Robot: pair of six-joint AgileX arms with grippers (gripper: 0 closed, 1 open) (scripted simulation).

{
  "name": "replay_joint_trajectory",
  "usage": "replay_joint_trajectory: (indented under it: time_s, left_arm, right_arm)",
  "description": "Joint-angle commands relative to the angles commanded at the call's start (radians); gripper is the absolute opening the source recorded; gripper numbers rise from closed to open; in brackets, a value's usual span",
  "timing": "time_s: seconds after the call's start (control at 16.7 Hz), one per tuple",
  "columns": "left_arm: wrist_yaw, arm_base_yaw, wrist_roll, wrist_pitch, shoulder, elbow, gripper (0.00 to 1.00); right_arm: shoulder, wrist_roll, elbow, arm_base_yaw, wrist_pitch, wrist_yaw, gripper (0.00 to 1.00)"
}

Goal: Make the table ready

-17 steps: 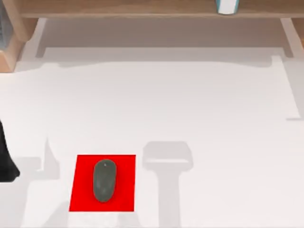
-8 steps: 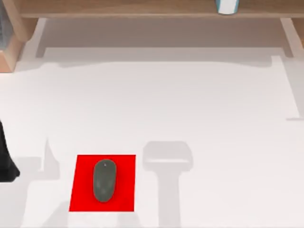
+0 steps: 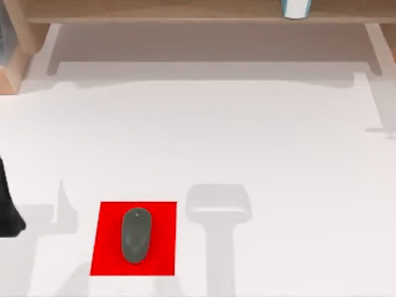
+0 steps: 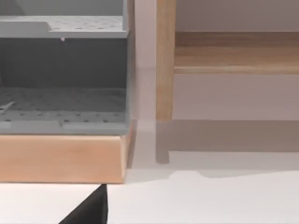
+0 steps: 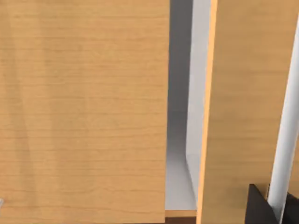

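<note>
1. White table [image 3: 260, 142] spans nearly the whole top view, running from the wooden shelf [image 3: 185, 11] at the far edge down to the near edge.
2. Red mat [image 3: 134, 238] lies flat on the table, near the front, left of centre.
3. Dark grey mouse [image 3: 136, 234] sits on the mat, roughly centred, long axis pointing toward the shelf.
4. White cup-like object [image 3: 296, 8] stands on the shelf, right of centre; only its base is visible.
5. Left arm: dark part [image 3: 7, 204] at the left edge of the top view, apart from the mat. Whether its fingers are open or closed cannot be told, and nothing is seen held.
6. Left wrist view: grey perforated rack [image 4: 63, 74] on a wooden base [image 4: 63, 158], a wooden shelf post [image 4: 164, 60] beside it, white tabletop below.
7. Right wrist view: close-up wooden panels [image 5: 84, 107] with a narrow gap between them. The right gripper's opening cannot be told either.
</note>
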Motion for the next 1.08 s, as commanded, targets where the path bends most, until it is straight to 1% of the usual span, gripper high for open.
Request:
replay_joint_trajectory:
  time_s: [0.12,0.42,0.84,1.08]
  left_arm:
    - [0.0,0.0,0.0,0.0,0.0,0.0,1.0]
    - [0.0,0.0,0.0,0.0,0.0,0.0,1.0]
    - [0.0,0.0,0.0,0.0,0.0,0.0,1.0]
    - [0.0,0.0,0.0,0.0,0.0,0.0,1.0]
  right_arm:
    - [0.013,0.0,0.029,0.018,-0.019,0.017,0.0]
    - [0.02,-0.004,0.041,0.015,-0.029,0.023,0.0]
    - [0.106,-0.003,0.236,0.085,-0.141,0.093,0.0]
    - [0.122,-0.004,0.272,0.098,-0.162,0.105,0.0]
